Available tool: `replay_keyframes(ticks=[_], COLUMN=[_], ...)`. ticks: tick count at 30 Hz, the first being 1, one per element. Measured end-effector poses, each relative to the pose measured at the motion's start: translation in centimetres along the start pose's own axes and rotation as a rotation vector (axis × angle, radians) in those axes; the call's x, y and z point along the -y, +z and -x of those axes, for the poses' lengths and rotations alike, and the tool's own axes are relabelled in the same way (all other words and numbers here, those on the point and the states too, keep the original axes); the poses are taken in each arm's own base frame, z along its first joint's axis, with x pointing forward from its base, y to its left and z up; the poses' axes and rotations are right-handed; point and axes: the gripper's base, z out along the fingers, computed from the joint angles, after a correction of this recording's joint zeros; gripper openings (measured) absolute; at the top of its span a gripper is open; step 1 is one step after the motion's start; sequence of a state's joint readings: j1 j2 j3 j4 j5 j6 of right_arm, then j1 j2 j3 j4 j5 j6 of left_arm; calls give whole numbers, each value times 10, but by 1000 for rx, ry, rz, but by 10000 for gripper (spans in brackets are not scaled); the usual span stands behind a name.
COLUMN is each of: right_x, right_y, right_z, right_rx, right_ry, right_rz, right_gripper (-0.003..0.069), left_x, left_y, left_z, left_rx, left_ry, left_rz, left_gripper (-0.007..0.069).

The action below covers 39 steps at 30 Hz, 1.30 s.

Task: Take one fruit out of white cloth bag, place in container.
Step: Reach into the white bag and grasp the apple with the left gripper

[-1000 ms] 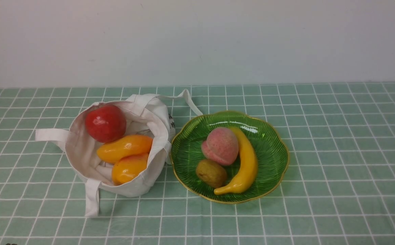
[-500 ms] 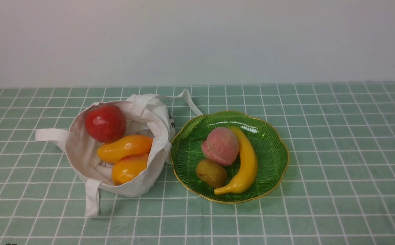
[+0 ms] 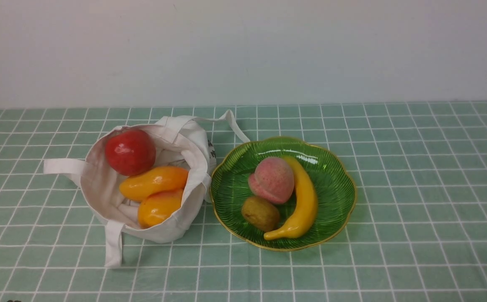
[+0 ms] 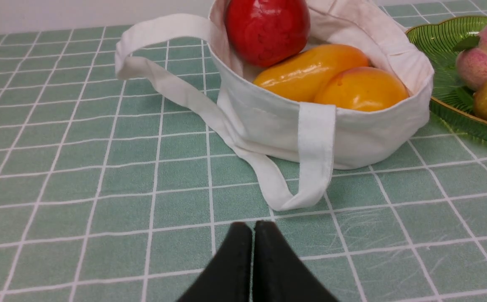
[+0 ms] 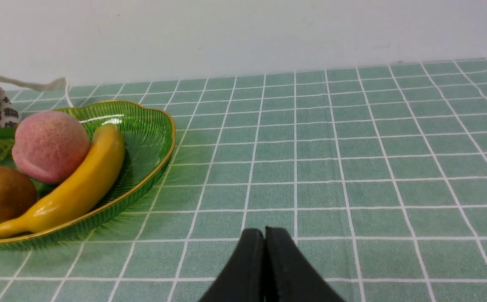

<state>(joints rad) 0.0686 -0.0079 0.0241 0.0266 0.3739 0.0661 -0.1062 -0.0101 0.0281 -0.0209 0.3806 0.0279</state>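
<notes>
Red apple (image 3: 130, 152), lying inside the white cloth bag (image 3: 193, 167) at its far left part, against the cloth wall and touching the upper mango (image 3: 154, 183); glossy, round and probably firm, it should be fairly light but apt to slip or roll between smooth fingers; the best hold is likely across its widest part, from above, with the fingertips passing below the middle and clear of the soft rim. The bag, open-mouthed, also holds a second mango (image 3: 161, 208); the green glass dish (image 3: 339, 184), just beside it, bears a peach (image 3: 272, 179), a kiwi (image 3: 261, 213) and a banana (image 3: 300, 205), with bare glass at either side. Left gripper (image 4: 252, 226), fingers brought together, holding nothing; right gripper (image 5: 268, 230), likewise closed up and without a load; the apple's transfer is judged not yet begun.
</notes>
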Motion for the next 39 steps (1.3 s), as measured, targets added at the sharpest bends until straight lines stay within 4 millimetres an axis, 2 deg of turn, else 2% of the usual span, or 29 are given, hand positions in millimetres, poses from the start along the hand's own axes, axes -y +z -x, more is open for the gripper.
replay_keyframes(ticks=[12,15,17,20,22,28,31,35,36,37,39], right_x=[0,0,0,0,0,0,0,0,0,0,0], right_y=[0,0,0,0,0,0,0,0,0,0,0], right_z=[0,0,0,0,0,0,0,0,0,0,0], right_rx=[0,0,0,0,0,0,0,0,0,0,0], right_ry=[0,0,0,0,0,0,0,0,0,0,0], right_rz=[0,0,0,0,0,0,0,0,0,0,0], right_gripper=[-12,-12,-12,-12,-12,-12,-12,-12,-12,-12,-12], left_x=[0,5,9,18,21,20,23,28,29,31,35], left_y=[0,0,-1,-2,-3,-4,-13,-39,-40,-42,-36], left_z=[0,1,2,7,10,20,36,91,94,116,137], left_rx=[0,6,1,-16,-23,41,69,170,168,150,65], left_ry=[-10,-225,-449,-883,-1062,-1289,-1208,-932,-929,-794,-667], left_rz=[-2,-55,-107,-223,-276,-335,-390,-470,-472,-470,-465], left_gripper=[-8,-8,-8,-8,-8,-8,-8,-8,-8,-8,-8])
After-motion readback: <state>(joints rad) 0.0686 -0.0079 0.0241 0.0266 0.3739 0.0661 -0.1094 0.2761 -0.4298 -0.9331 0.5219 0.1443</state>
